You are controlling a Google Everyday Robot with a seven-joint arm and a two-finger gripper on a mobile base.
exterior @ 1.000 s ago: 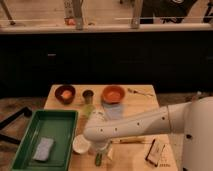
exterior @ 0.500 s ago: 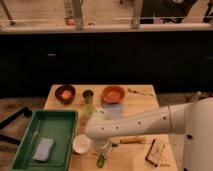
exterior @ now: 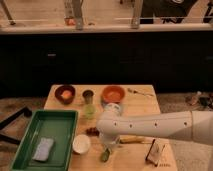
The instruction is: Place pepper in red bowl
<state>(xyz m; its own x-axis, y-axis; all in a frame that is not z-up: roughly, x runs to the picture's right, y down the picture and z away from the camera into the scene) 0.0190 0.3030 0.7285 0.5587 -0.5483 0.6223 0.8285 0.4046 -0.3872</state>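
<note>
Pepper (exterior: 105, 156) at the near edge of the counter (exterior: 145, 102) sits just below the fingers of the gripper (exterior: 106, 150).

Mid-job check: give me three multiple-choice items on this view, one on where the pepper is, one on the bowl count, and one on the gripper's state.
1. Where is the pepper?
A. In the red bowl
B. In the green tray
C. Near the table's front edge, under the gripper

2. How many bowls are on the table?
A. One
B. Three
C. Five

3. How are the gripper's fingers?
A. Shut, low over the pepper
B. Wide open above the red bowl
C. Raised high above the table

Answers:
1 C: the pepper lies at the front of the table, right below the gripper.
2 B: the red bowl, a maroon bowl and a small white bowl.
3 A: the fingers are shut down at the pepper, far from the red bowl.
</note>
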